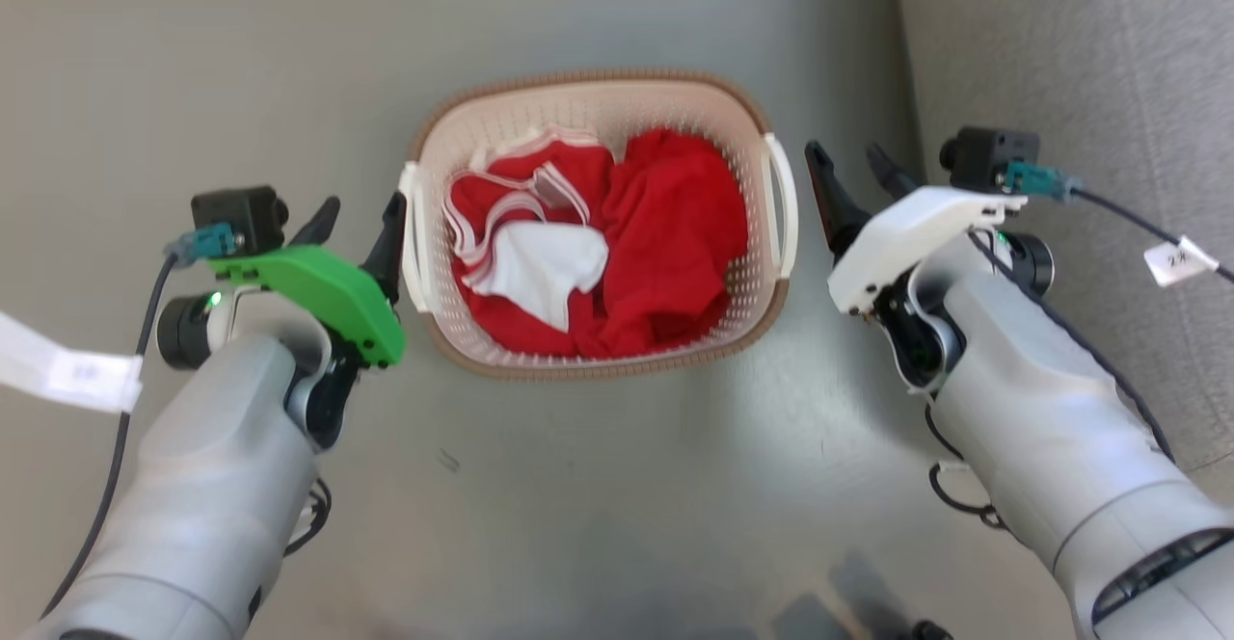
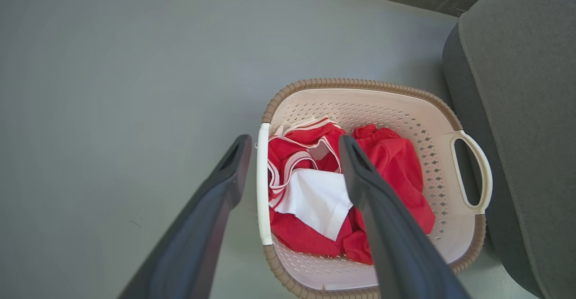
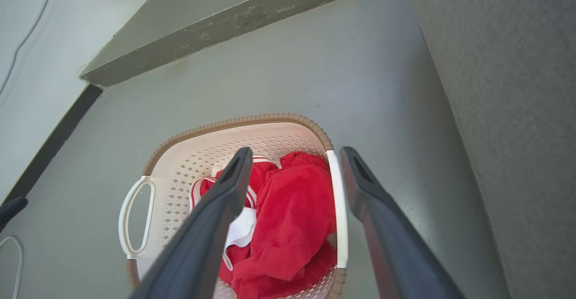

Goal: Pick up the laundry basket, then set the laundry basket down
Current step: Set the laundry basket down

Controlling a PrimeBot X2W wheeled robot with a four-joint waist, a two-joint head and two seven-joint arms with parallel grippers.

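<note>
The laundry basket (image 1: 588,76) stood on the grey floor (image 1: 578,486) straight ahead of me, between my two arms, its long sides running across my head view and a white loop handle on each short end. It held crumpled red clothes (image 1: 675,226) with red-and-white striped edging and a white cloth (image 1: 540,264) lying on top of them. My left claw (image 1: 364,204) had its two dark fingers spread apart and gripped nothing. Its inner finger pointed up just beside the basket's left handle (image 1: 413,235), and I could not tell whether it touched. In my left wrist view that white handle bar lay in the gap between my fingers, one finger over the bare floor and the other over the laundry. My right claw (image 1: 845,153) was likewise spread wide and empty, near the right handle (image 1: 783,206) with a strip of floor showing between them in the head view. In my right wrist view that handle showed between the two fingers, closer to the outer one. Grey upholstered furniture (image 1: 1089,62) stood on my right, near the basket's right end and beyond my right arm
</note>
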